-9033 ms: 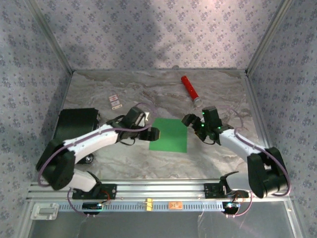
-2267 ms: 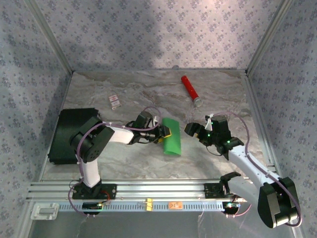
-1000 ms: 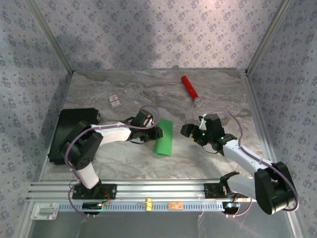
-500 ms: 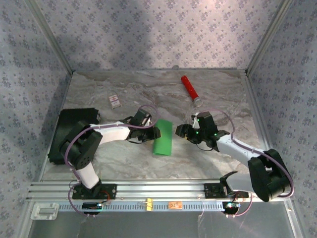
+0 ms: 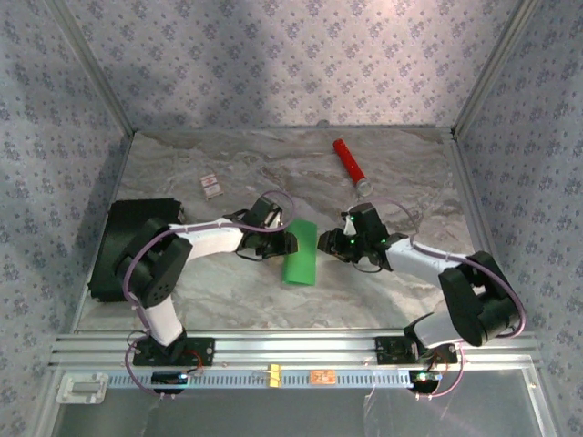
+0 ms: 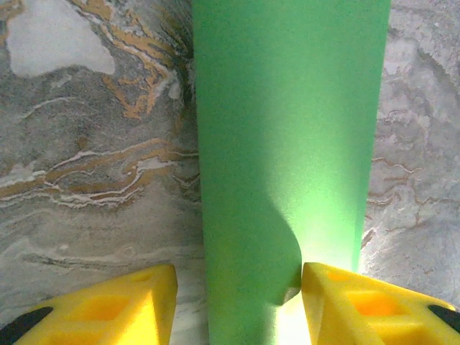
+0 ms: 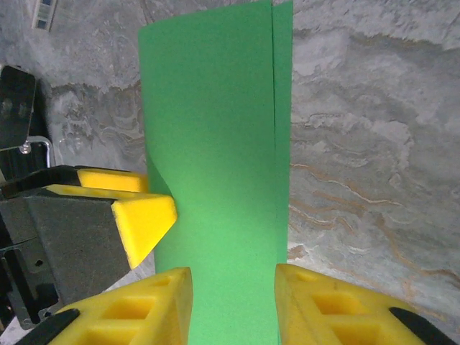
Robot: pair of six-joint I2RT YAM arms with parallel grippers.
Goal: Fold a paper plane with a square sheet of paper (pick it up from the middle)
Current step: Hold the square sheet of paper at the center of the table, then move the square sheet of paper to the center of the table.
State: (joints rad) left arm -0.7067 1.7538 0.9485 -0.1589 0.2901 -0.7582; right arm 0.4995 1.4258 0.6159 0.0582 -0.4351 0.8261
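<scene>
The folded green paper [image 5: 301, 253] lies mid-way across the desk [image 5: 273, 173]. The left end effector [image 5: 283, 242] meets its left edge and the right end effector [image 5: 329, 244] its right edge, both with fingers apart.

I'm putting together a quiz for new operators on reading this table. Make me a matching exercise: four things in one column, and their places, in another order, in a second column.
Things
1. square sheet of paper
2. red cylinder
3. black flat box
4. small white card

Places
A. at the left edge of the table
B. far half, right of centre
C. middle of the table, folded over
D. far half, left of centre

Pairs: 1-C, 2-B, 3-A, 4-D
</scene>
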